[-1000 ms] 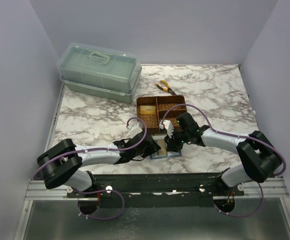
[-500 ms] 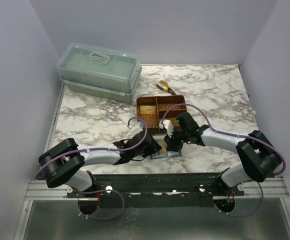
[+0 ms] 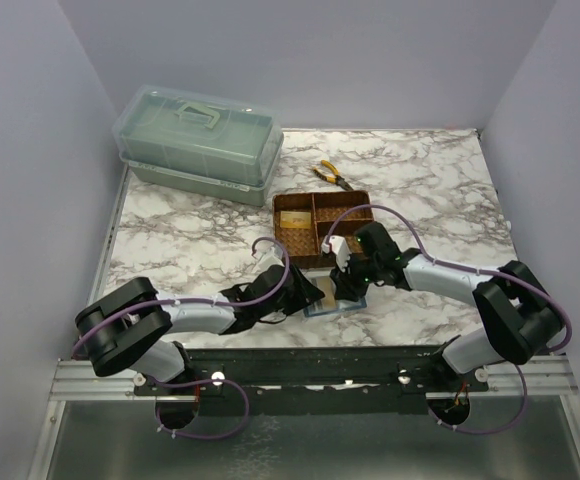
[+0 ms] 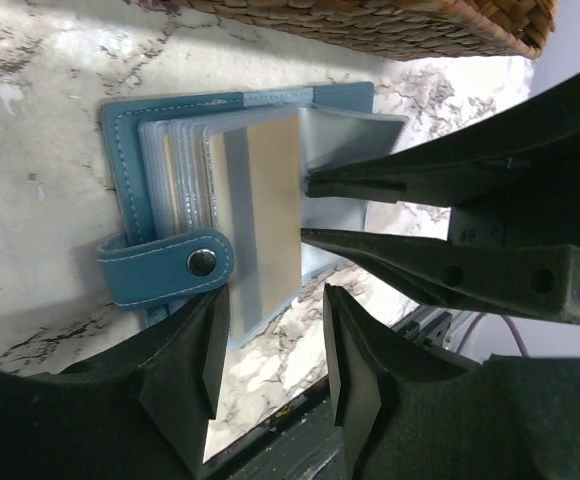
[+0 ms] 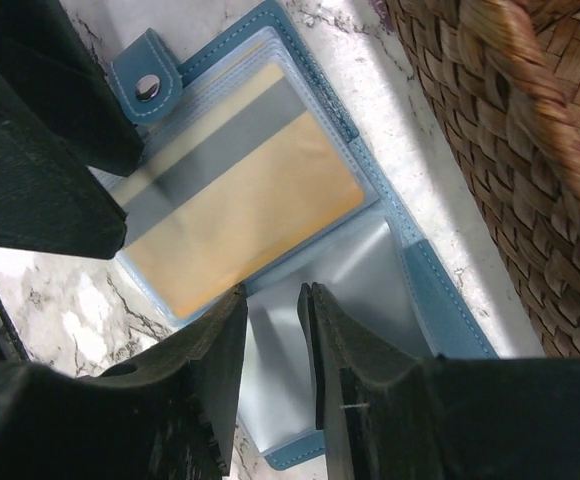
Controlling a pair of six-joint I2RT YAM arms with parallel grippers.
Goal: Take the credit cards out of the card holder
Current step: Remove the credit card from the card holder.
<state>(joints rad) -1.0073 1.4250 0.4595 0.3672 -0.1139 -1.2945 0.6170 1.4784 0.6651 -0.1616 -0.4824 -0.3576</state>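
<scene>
The teal-blue card holder (image 4: 130, 150) lies open on the marble just in front of the woven tray, its snap strap (image 4: 170, 270) loose. A gold credit card (image 4: 270, 200) sits in a clear sleeve, gold with a grey stripe (image 5: 240, 210) in the right wrist view. My left gripper (image 4: 270, 360) is open, the card's near end lying between its tips without touching. My right gripper (image 5: 272, 320) is open over an empty clear sleeve (image 5: 370, 270), reaching in from the other side (image 4: 308, 208). From above, both grippers meet over the holder (image 3: 328, 300).
The brown woven tray (image 3: 322, 225) stands right behind the holder, with a pale yellowish flat piece (image 3: 293, 218) in its left compartment. Yellow-handled pliers (image 3: 328, 175) lie farther back. A green lidded plastic box (image 3: 198, 145) stands at the back left.
The right gripper's jaws have parted slightly. The left arm has edged a little toward the holder. The holder has shifted slightly to the right.
</scene>
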